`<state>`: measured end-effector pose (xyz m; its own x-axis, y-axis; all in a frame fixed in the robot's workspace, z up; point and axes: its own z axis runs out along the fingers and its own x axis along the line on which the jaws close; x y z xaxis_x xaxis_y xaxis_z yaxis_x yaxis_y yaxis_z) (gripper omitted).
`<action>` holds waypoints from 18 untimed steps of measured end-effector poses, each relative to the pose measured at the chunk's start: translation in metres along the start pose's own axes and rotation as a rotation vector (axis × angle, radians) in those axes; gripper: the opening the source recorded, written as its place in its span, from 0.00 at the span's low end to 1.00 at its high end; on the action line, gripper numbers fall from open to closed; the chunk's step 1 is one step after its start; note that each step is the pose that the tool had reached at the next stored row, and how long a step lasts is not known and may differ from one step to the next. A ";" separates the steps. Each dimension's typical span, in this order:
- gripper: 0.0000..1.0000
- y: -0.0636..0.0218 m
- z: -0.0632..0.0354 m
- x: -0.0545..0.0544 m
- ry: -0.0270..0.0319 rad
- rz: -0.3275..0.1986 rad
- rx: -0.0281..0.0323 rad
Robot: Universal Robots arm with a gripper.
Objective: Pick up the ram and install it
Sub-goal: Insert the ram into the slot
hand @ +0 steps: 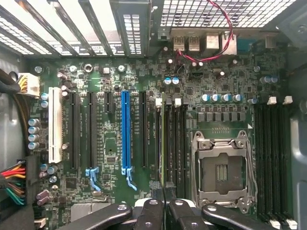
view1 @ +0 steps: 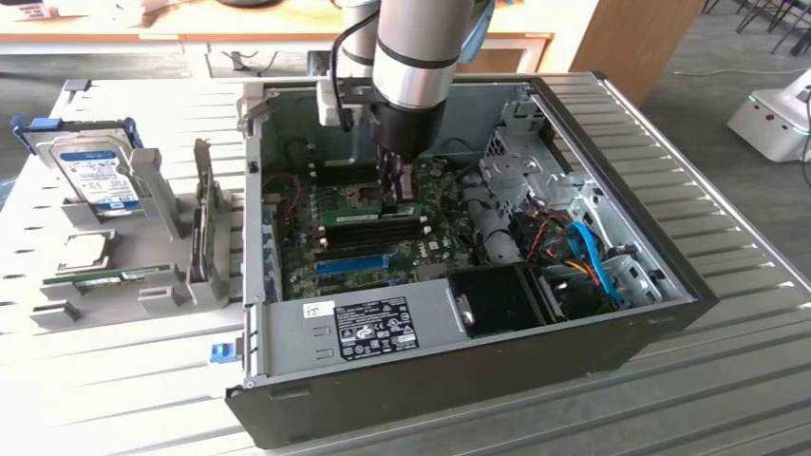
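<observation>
My gripper reaches down into the open computer case, over the motherboard's memory slots. In the wrist view its black fingers stand close together, shut on the ram. I see the ram edge-on as a thin green strip. It runs from between the fingertips along the memory slot closest to the blue slot. In the exterior view the ram is a narrow green line under the gripper. Whether it is pressed fully into the slot I cannot tell.
The empty CPU socket lies beside the memory slots, with more dark slots past it. Red and black wires sit at the board's edge. At the exterior view's left, a grey holder carries a hard drive, an upright card and another green stick.
</observation>
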<state>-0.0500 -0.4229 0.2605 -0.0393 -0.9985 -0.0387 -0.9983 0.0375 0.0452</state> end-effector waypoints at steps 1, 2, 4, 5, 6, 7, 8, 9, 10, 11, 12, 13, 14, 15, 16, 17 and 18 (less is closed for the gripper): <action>0.12 0.0000 0.0009 0.000 0.0001 0.000 -0.0001; 0.12 -0.0001 0.0018 0.000 0.0000 0.000 0.0000; 0.12 -0.0002 0.0036 0.000 0.0000 0.000 0.0000; 0.12 -0.0002 0.0044 0.000 0.0001 0.000 -0.0001; 0.12 -0.0002 0.0053 0.000 0.0001 0.000 0.0000; 0.12 -0.0003 0.0061 0.000 0.0000 0.000 0.0000; 0.12 -0.0003 0.0069 0.000 0.0000 0.000 0.0000; 0.12 -0.0003 0.0073 0.000 0.0000 0.000 0.0000; 0.12 -0.0003 0.0073 0.000 0.0002 0.000 -0.0001; 0.12 -0.0003 0.0074 0.000 0.0002 0.000 -0.0001; 0.12 -0.0003 0.0073 0.000 0.0003 0.000 -0.0001; 0.12 -0.0003 0.0073 0.000 0.0003 0.000 -0.0001; 0.12 -0.0003 0.0074 0.000 0.0002 0.000 -0.0001; 0.12 -0.0003 0.0074 0.000 0.0001 0.000 -0.0001; 0.12 -0.0003 0.0074 0.000 0.0001 0.000 0.0000; 0.12 -0.0002 0.0074 0.000 0.0001 0.000 0.0000; 0.12 -0.0001 0.0075 0.000 0.0001 0.000 0.0003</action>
<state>-0.0503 -0.4229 0.2531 -0.0393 -0.9985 -0.0387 -0.9983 0.0376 0.0449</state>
